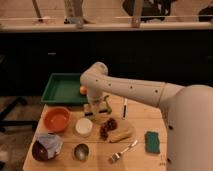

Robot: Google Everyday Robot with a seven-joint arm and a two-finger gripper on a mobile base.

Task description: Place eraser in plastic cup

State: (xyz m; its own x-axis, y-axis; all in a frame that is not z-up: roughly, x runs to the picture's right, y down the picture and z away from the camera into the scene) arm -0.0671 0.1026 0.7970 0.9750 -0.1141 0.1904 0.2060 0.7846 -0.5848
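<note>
White robot arm [135,91] reaches in from the right, elbow bent over the back-centre of the light wooden bench [145,122]. The pincer [96,108] hangs down from the wrist, well above the bench surface, btwn the green rectangular tray [61,88] and the white round container [84,127]. Its fingers are closed.

Elongated green cucumber-like vegetable [107,105] sits right at the pincer, on its right side and partly hidden by the wrist; can't tell if they touch. The eraser can't be made out: it may be hidden at the pincer tips, can't say whether anything is gripped.

Other items on the bench:
- orange round bowl [56,119], front-left of the pincer
- dark bowl w/ crumpled blue-white bag [47,147], near the front-left corner
- shiny steel cup [81,151], in front of the white container
- dark reddish grape-like cluster [107,127], just right of the white container
- yellowish banana-like item [121,134], touching or just beside the cluster
- metal fork [123,150], near the front edge
- teal-green sponge-like pad [152,141], to the right, well apart from the pincer
- thin dark-and-white pen-like stick [124,107], right of the green vegetable
- small orange round fruit [83,90], at the tray's right edge, behind the arm
</note>
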